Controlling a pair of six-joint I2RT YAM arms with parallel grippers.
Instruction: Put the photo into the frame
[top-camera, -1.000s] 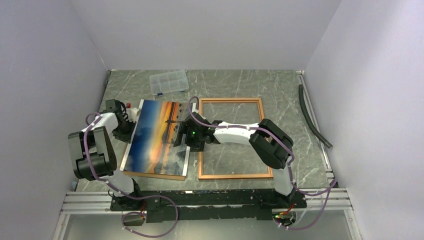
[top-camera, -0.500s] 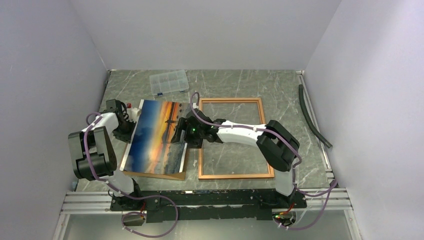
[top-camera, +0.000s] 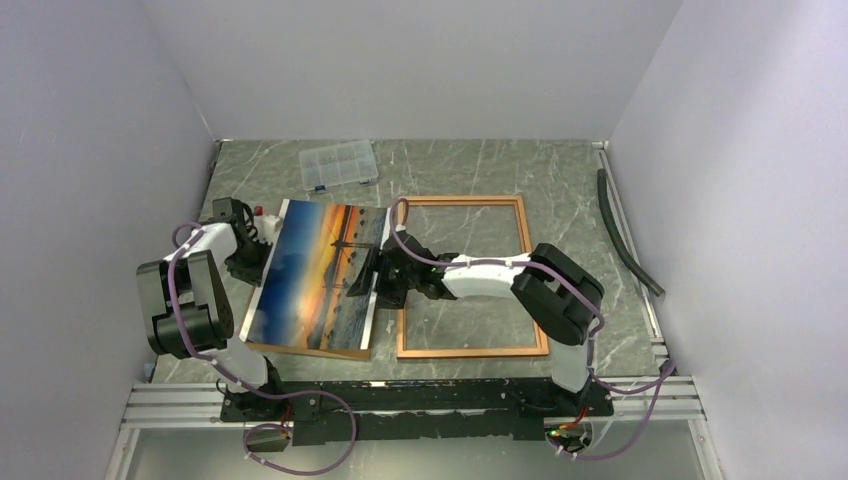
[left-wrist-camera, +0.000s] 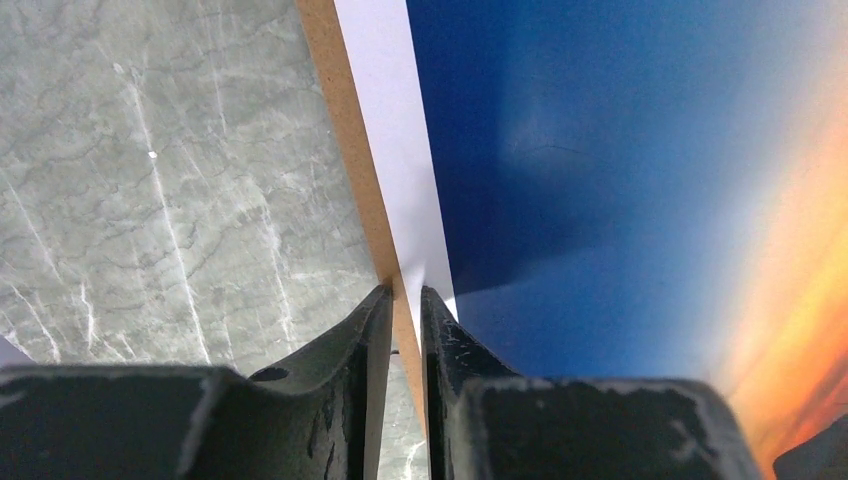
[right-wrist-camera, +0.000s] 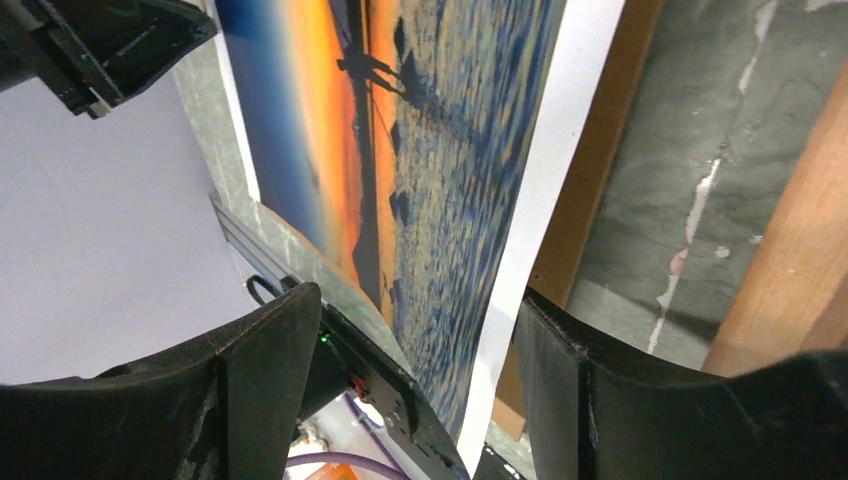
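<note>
- Two grippers of mine sit at the photo (top-camera: 315, 275), which lies face up over the brown backing board (left-wrist-camera: 350, 130), just left of the frame (top-camera: 460, 200) on the marble table (top-camera: 560, 190).
- My left gripper (left-wrist-camera: 405, 300) is pinched on the board's left edge, right beside the photo's white margin.
- My right gripper (right-wrist-camera: 415, 300) is spread wide at the photo's right margin.

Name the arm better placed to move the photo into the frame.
Likely right: the right pincer, open, straddles the edge of the photo beside the frame; the left pincer is shut on the backing board at the far side.
</note>
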